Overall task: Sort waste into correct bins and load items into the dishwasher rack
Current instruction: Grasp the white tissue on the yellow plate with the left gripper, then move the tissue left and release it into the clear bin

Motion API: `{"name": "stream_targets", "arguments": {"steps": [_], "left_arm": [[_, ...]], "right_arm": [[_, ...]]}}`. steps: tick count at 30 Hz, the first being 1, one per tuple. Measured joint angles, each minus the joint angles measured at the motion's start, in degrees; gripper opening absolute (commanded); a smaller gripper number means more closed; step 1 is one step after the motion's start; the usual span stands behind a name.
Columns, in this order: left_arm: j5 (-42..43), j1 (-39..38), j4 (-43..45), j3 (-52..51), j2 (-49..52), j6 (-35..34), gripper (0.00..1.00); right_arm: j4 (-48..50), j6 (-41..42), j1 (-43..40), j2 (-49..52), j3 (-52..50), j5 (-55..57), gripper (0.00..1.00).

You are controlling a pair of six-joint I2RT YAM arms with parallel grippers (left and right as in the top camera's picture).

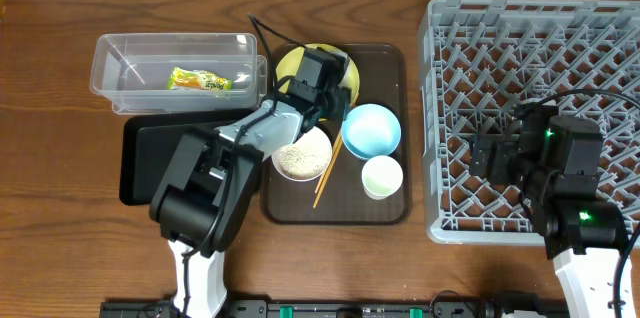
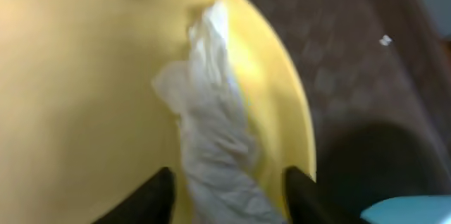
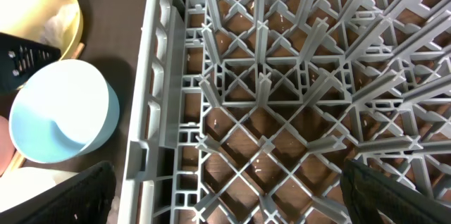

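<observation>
My left gripper (image 1: 327, 76) hovers low over the round yellow plate (image 1: 288, 64) on the brown serving tray. In the left wrist view it is closing (image 2: 229, 197), and a crumpled white paper (image 2: 211, 125) lies on the plate (image 2: 84, 97) between its fingers. The green-and-orange wrapper (image 1: 200, 80) lies in the clear tub (image 1: 120, 58). The white bowl (image 1: 302, 158) holds rice. The light blue bowl (image 1: 372, 130), small cup (image 1: 382, 176) and chopsticks (image 1: 328, 170) are on the serving tray. My right gripper (image 1: 500, 153) is open (image 3: 229, 199) above the grey rack (image 1: 530, 48), holding nothing.
The black tray (image 1: 140, 163) lies in front of the clear tub, left of the brown serving tray (image 1: 390, 68). The right wrist view shows the rack's left wall (image 3: 151, 111), the blue bowl (image 3: 63, 122) and part of the yellow plate (image 3: 35, 5).
</observation>
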Motion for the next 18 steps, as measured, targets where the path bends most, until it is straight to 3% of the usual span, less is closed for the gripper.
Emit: {"name": "stream_targets", "arguments": {"steps": [3, 4, 13, 18], "left_arm": [[-0.92, 0.0, -0.17, 0.0, 0.15, -0.26, 0.11], [-1.22, 0.0, -0.24, 0.0, 0.15, -0.02, 0.09], [-2.12, 0.46, -2.4, 0.0, -2.14, 0.17, 0.07], [-2.99, 3.72, -5.97, 0.0, -11.87, -0.76, 0.07]], "right_arm": [[0.0, 0.0, 0.0, 0.0, 0.0, 0.0, 0.99], [0.0, 0.0, 0.0, 0.0, 0.0, 0.0, 0.99], [-0.02, 0.02, 0.0, 0.0, 0.0, 0.0, 0.99], [0.0, 0.0, 0.0, 0.0, 0.0, 0.0, 0.99]]}}
